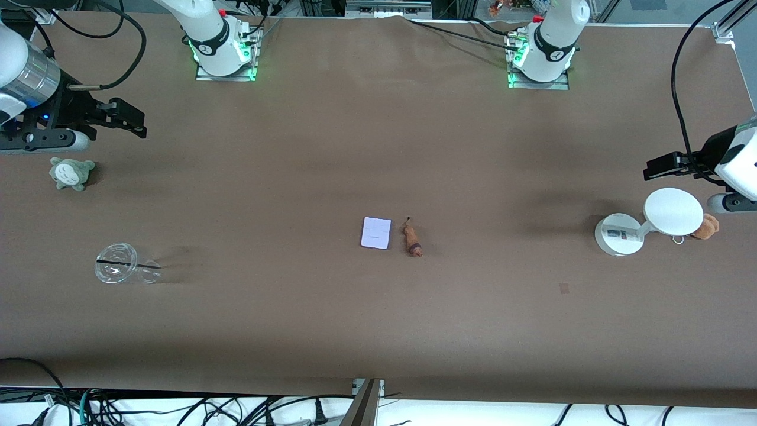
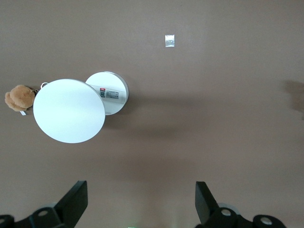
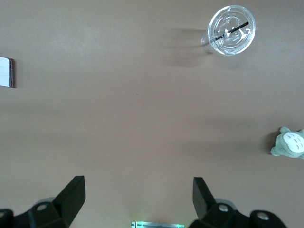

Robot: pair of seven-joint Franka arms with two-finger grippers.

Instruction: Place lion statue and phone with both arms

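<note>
The phone (image 1: 376,232), a flat pale lavender-white rectangle, lies in the middle of the table. Beside it, toward the left arm's end, lies the lion statue (image 1: 412,238), small and orange-brown with a dark band. Only an edge of the phone (image 3: 5,72) shows in the right wrist view. My left gripper (image 1: 650,168) (image 2: 141,190) hangs open and empty over the left arm's end of the table, next to a white stand. At the other end my right gripper (image 1: 141,123) (image 3: 138,187) also hangs open, with bare table under it. Both are well away from the phone and lion.
A white round-based stand with a disc top (image 1: 644,222) (image 2: 76,110) has a brown plush bear (image 1: 707,226) (image 2: 19,98) beside it. A grey-green plush toy (image 1: 71,173) (image 3: 289,144) and a clear lidded cup standing upright are at the right arm's end.
</note>
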